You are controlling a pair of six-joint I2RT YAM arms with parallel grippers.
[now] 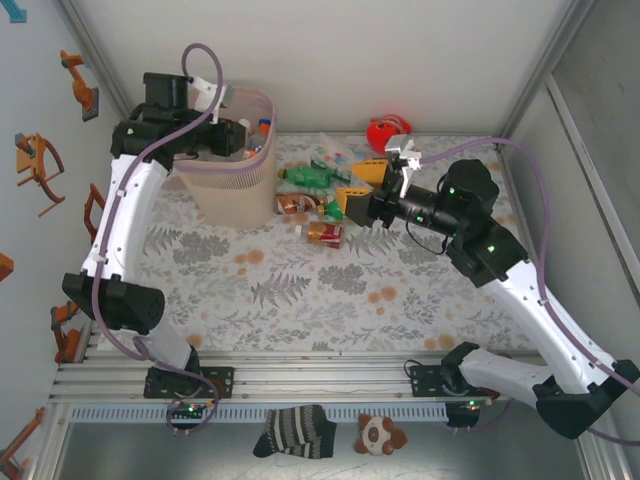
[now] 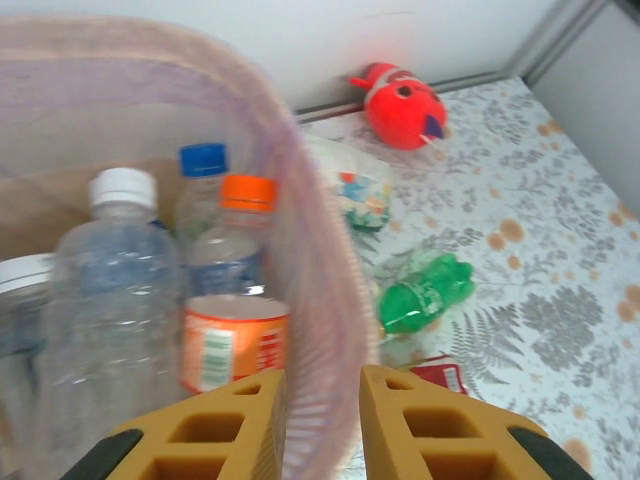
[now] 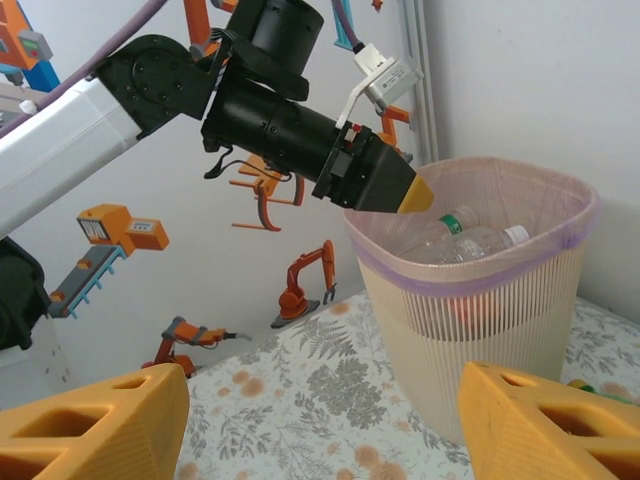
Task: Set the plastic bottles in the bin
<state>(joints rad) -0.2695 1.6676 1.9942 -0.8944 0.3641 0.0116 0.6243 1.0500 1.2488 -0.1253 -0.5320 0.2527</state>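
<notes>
The pale pink bin (image 1: 240, 190) stands at the back left of the table. It holds several plastic bottles: a clear one with a white cap (image 2: 115, 290), an orange-capped one (image 2: 245, 195), a blue-capped one (image 2: 203, 160) and one with an orange label (image 2: 232, 340). My left gripper (image 1: 235, 135) hangs over the bin's rim (image 2: 300, 200), partly open, its jaws with nothing between them (image 2: 317, 385). A green bottle (image 1: 305, 176) and a red-labelled one (image 1: 325, 233) lie on the table right of the bin. My right gripper (image 1: 360, 187) is open and empty beside them, facing the bin (image 3: 480, 300).
A red round toy (image 1: 385, 130) sits at the back wall, with a patterned packet (image 2: 355, 190) near the bin. Another small bottle (image 1: 293, 205) lies at the bin's foot. A striped sock (image 1: 295, 430) and a plush toy (image 1: 380, 433) lie in front of the arm bases.
</notes>
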